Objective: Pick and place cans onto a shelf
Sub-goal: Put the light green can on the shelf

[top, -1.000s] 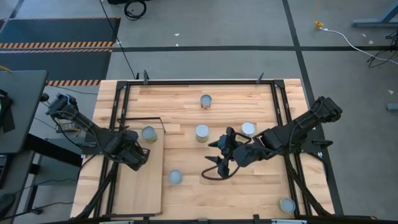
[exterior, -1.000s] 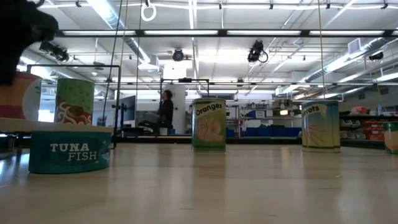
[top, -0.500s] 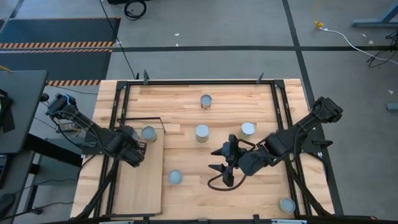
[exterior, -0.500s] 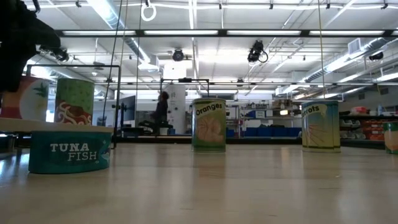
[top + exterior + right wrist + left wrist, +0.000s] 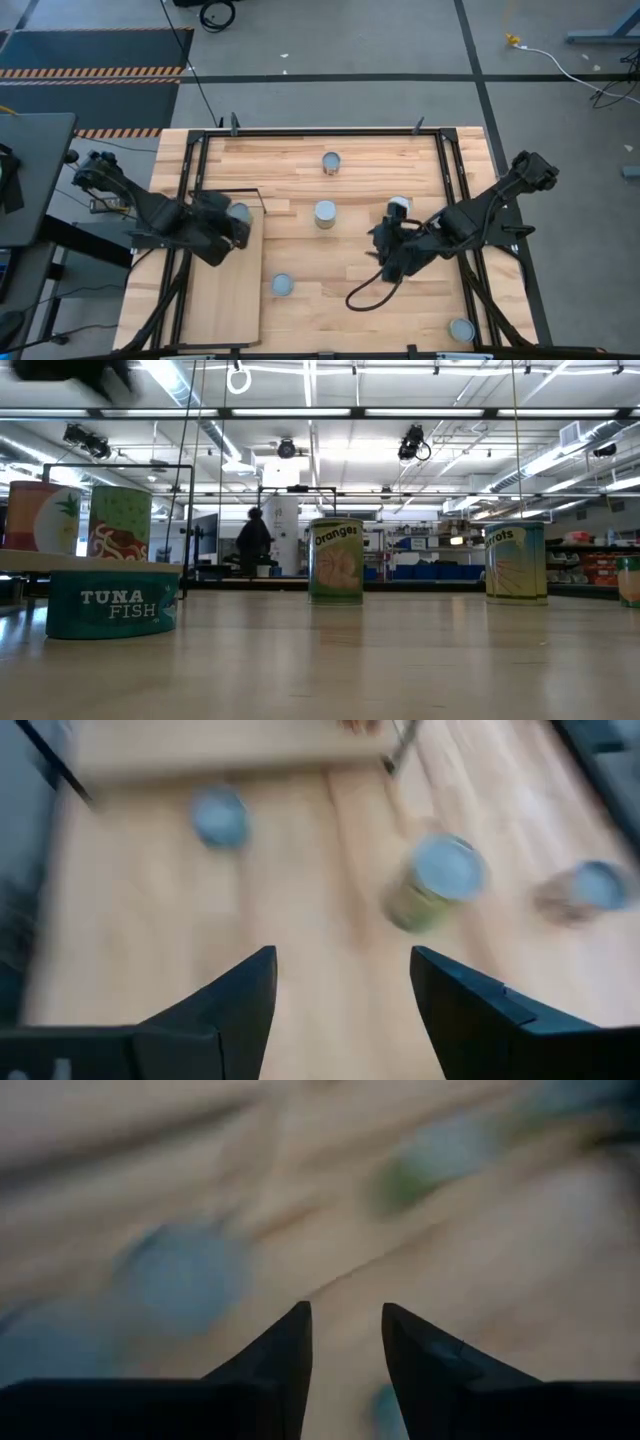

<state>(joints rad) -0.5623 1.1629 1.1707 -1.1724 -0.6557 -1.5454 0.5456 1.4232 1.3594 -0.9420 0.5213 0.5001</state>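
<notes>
The small round tins with silvery lids stand scattered over the planked wooden tabletop [image 5: 300, 320]. One tin [image 5: 239, 213] sits on the far end of the pale flat plywood shelf board [image 5: 225, 300], beside its thin black wire frame [image 5: 222, 190], and right at the tip of the left gripper [image 5: 236, 228]. That gripper's fingers stand a small gap apart in its wrist view, with nothing held between them.

The flat teal tin labelled "Tuna Fish" [image 5: 283, 285] lies on the table just off the shelf's edge. A green-sided tin labelled "Oranges" [image 5: 325, 213] stands mid-table, ahead of the right gripper [image 5: 381, 240]. Another tin [image 5: 399, 207] stands just beside that gripper's body, one [image 5: 331, 162] stands farther off, and one [image 5: 461, 329] is well apart near the table's front corner.

The right gripper's fingers [image 5: 240, 1005] are spread wide and empty, with the orange tin [image 5: 440, 880] and the tuna tin [image 5: 219, 817] ahead of the jaws.
</notes>
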